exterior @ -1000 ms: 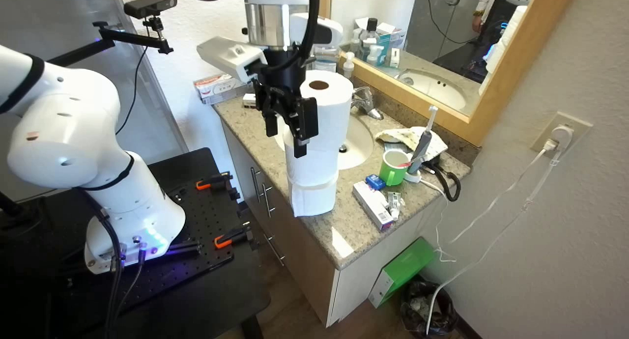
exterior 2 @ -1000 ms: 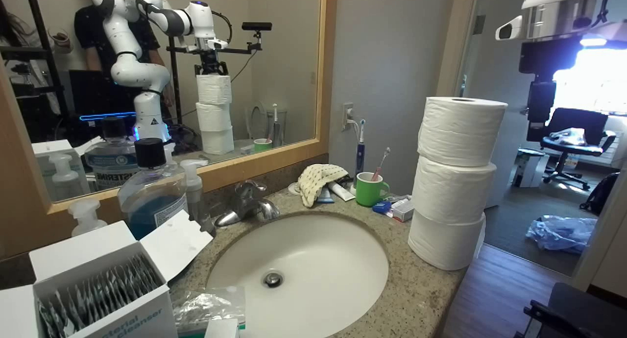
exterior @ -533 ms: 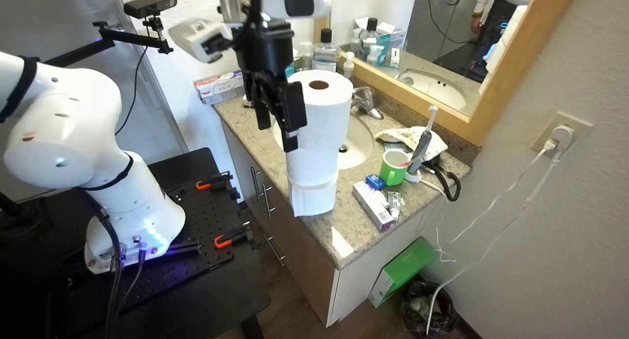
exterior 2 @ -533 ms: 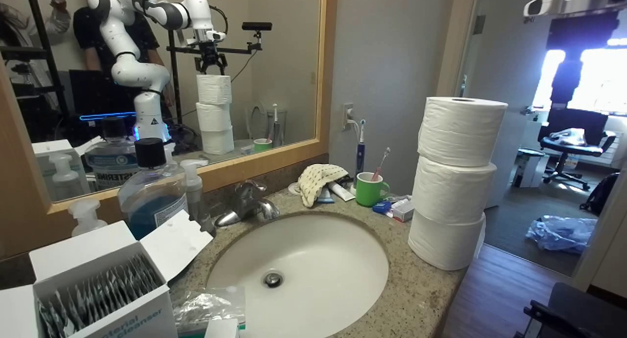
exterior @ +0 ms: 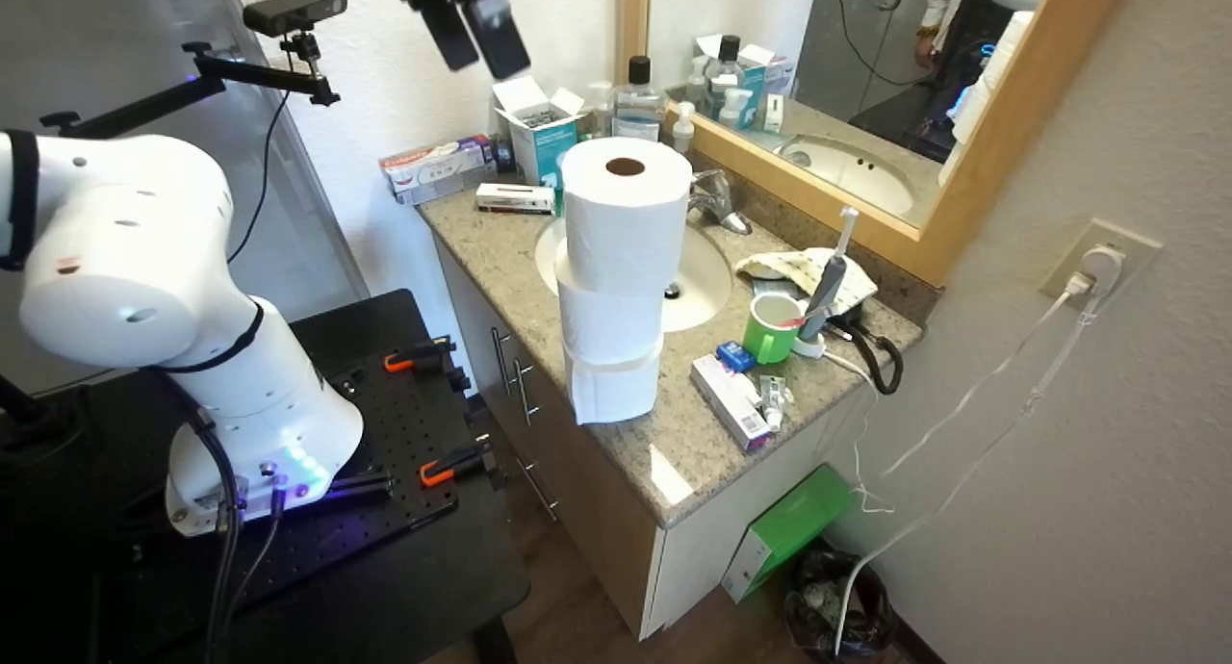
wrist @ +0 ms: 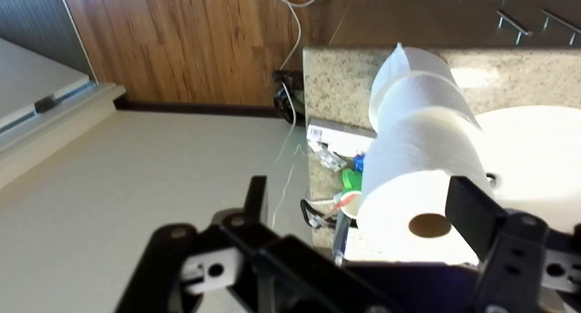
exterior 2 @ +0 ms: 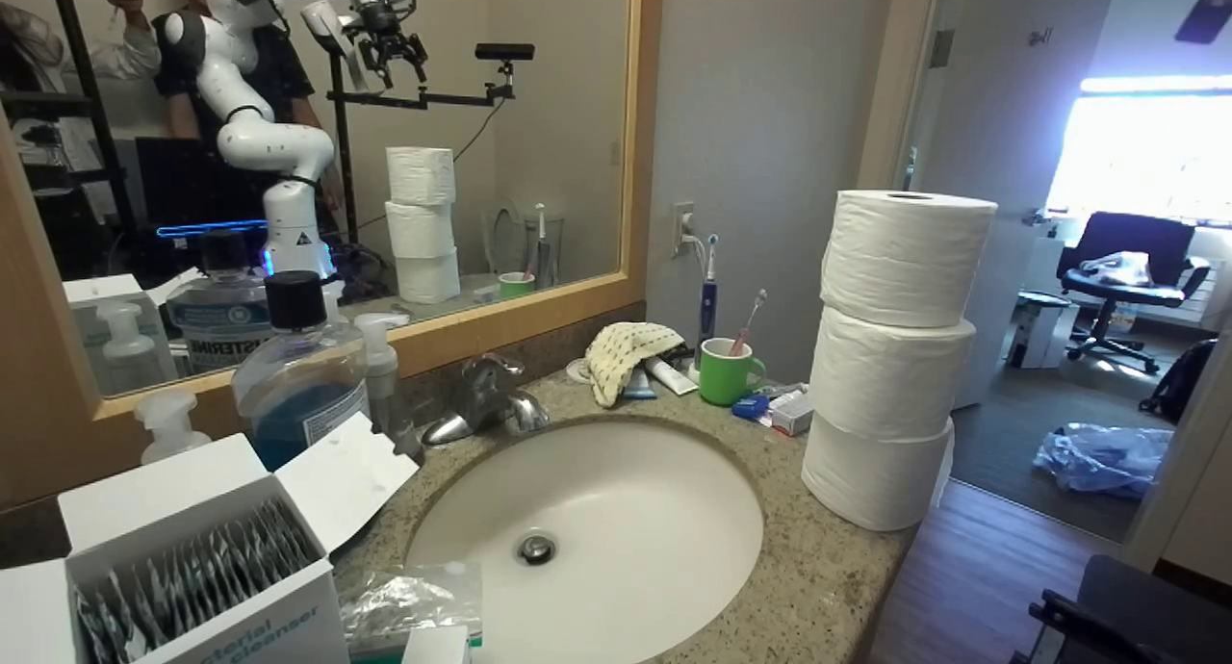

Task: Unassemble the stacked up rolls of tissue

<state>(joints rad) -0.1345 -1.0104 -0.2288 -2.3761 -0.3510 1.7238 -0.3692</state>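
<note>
In an exterior view, three white cylindrical paper rolls (exterior: 618, 281) stand mid-frame, stacked on the speckled stone surface (exterior: 676, 416). Black blocky fingers (exterior: 498, 35) near the upper edge are parted and empty, probably for enclosing one roll.

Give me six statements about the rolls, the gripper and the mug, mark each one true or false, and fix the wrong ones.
1. Three white rolls are on the counter. True.
2. The white rolls lie side by side. False: they are stacked one on another.
3. The gripper is open. True.
4. A green mug stands outside the sink. True.
5. The gripper is touching the white rolls. False: it hangs apart from them, holding nothing.
6. The green mug is tipped over. False: it is upright.
</note>
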